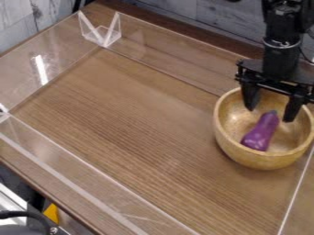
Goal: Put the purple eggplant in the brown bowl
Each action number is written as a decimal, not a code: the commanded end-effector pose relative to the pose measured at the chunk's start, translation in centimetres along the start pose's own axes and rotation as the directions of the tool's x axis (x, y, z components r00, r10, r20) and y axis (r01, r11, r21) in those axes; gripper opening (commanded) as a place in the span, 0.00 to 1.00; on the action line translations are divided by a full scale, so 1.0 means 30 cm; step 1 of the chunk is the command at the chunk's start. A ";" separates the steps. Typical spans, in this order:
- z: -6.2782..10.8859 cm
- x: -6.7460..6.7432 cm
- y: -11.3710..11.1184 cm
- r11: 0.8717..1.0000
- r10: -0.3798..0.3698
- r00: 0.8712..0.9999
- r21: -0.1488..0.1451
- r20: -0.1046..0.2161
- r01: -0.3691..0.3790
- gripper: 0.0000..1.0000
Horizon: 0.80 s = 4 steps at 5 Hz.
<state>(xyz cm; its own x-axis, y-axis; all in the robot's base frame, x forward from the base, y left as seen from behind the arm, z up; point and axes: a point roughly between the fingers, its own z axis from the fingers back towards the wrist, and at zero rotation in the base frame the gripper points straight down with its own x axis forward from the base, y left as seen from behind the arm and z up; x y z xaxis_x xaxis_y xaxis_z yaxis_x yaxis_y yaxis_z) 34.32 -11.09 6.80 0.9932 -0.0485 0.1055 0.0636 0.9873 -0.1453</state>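
A: Purple eggplant [260,131]: lying inside the brown bowl [233,144], resting on the bowl's floor, fat rounded end toward the near side, narrower tip pointing up toward the far rim.

B: Touched by anything?

A: Not touched. Free of the gripper [273,100], with clear space between fingertips and fruit.

B: And the gripper itself?

A: Pointing straight down, hanging over the far half of the bowl, just above the rim. Fingers spread wide apart, nothing between them. Dark finger [249,95] on one side, its partner on the other, straddling the spot above the eggplant's tip.

B: Bowl's whereabouts?

A: Standing upright at the right side of the wooden tabletop [135,119], near the right edge. Light-brown wood, thick rim, grain showing.

B: Anything else around?

A: Clear acrylic walls [50,64] bordering the tabletop, with a small transparent bracket [101,29] at the far left corner, well apart from the bowl.
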 end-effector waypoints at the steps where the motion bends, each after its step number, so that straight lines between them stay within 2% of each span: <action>1: 0.086 0.022 0.017 1.000 0.006 0.997 -0.014 0.080 -0.005 1.00; 2: 0.133 0.025 0.063 1.000 0.012 0.997 -0.013 0.082 -0.011 1.00; 3: 0.204 0.022 0.115 1.000 0.011 0.996 -0.011 0.092 -0.010 1.00; 4: 0.213 0.010 0.100 0.999 -0.042 0.994 -0.009 0.100 0.043 1.00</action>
<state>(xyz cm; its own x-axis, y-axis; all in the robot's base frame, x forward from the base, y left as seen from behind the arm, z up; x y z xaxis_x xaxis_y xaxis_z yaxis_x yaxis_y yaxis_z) 33.85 -6.95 9.93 0.9899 -0.0671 0.1252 0.0852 0.9857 -0.1451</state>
